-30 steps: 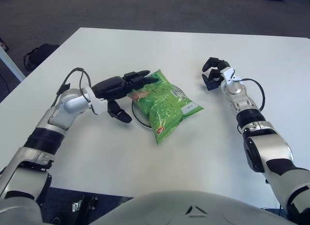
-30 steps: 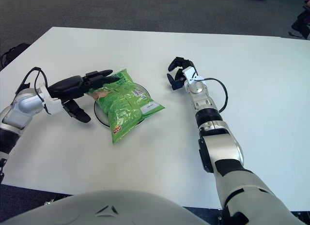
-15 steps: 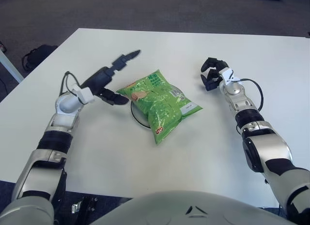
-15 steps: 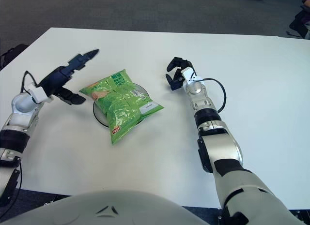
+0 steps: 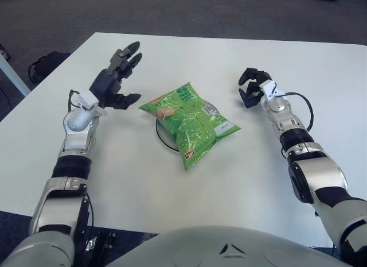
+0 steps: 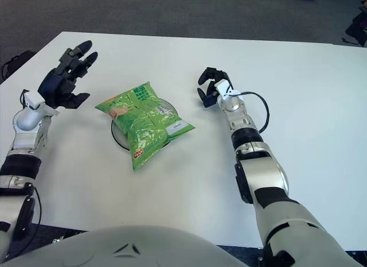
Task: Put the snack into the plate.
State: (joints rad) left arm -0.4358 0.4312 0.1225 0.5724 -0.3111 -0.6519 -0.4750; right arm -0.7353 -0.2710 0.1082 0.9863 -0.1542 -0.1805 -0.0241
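Note:
A green snack bag [image 5: 191, 120] lies flat on a small white plate with a dark rim [image 5: 161, 135] near the middle of the white table; the bag covers most of the plate and overhangs it toward me. My left hand [image 5: 116, 77] is raised to the left of the bag, apart from it, with its fingers spread and holding nothing. My right hand [image 5: 252, 87] rests on the table to the right of the bag, its fingers curled and empty.
The white table [image 5: 229, 181] spreads around the plate. Dark carpet lies beyond its far edge, with a black bag [image 5: 45, 65] on the floor at the left.
My left hand has let go of the bag's left end, pulled back to the left and lifted with fingers spread. The bag has settled on the plate. The right hand has not moved.

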